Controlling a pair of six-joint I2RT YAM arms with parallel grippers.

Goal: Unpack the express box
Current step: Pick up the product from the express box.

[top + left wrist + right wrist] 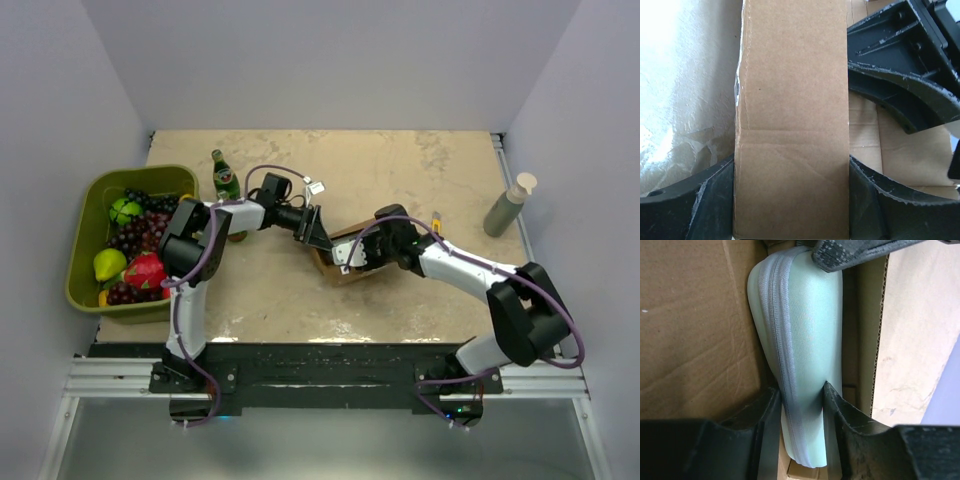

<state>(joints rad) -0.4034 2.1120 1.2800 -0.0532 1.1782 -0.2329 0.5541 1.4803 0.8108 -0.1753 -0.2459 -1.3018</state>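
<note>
The pale stone-patterned surface (400, 170) carries the express box (338, 268) near its middle, where it lies open between the two arms. The left arm's jaws stand wide apart and clamp a broad cardboard flap (790, 100) of the box, one finger pressed against each edge. The right arm's jaws reach into the box from the other side. They are nearly closed, pinching a mint-green zippered case (807, 315) that stands on edge beside the box's inner wall.

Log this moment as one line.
left gripper: shut on flap of express box | right gripper: shut on mint zip case inside box
</note>
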